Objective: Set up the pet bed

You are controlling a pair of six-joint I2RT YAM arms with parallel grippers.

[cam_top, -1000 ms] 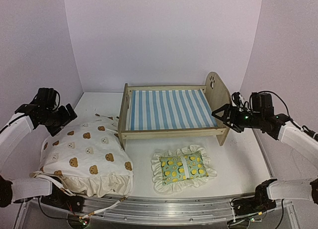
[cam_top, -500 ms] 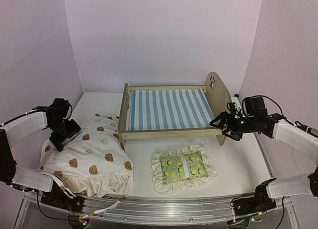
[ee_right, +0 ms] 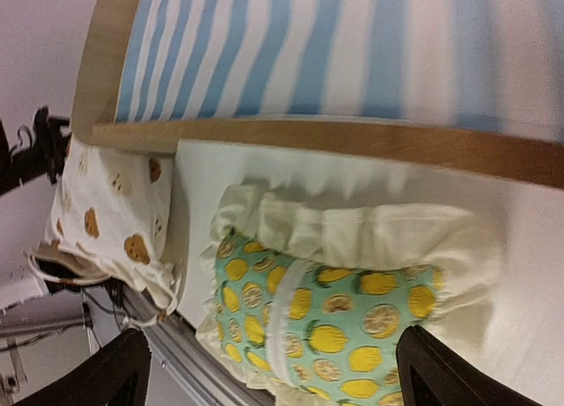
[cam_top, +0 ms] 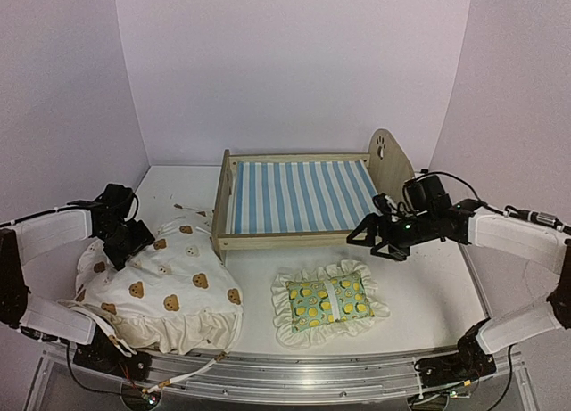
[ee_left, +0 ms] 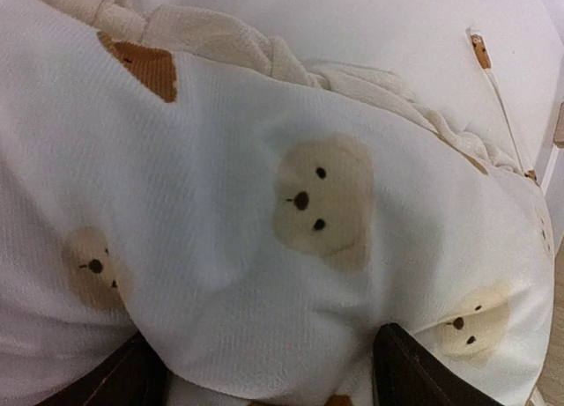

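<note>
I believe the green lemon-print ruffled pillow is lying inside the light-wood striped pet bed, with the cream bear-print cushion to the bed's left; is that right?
Not quite: the green lemon-print ruffled pillow lies on the table in front of the light-wood striped pet bed, not inside it, as the top external view shows.

Blue-striped bed (cam_top: 299, 197), bear-print cushion (cam_top: 169, 286), apparently lemon-print pillow (cam_top: 330, 301)

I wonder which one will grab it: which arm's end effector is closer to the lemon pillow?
Right. The right end effector hovers just beyond the pillow, by the bed; the left end effector is far off, on the cushion.
</note>
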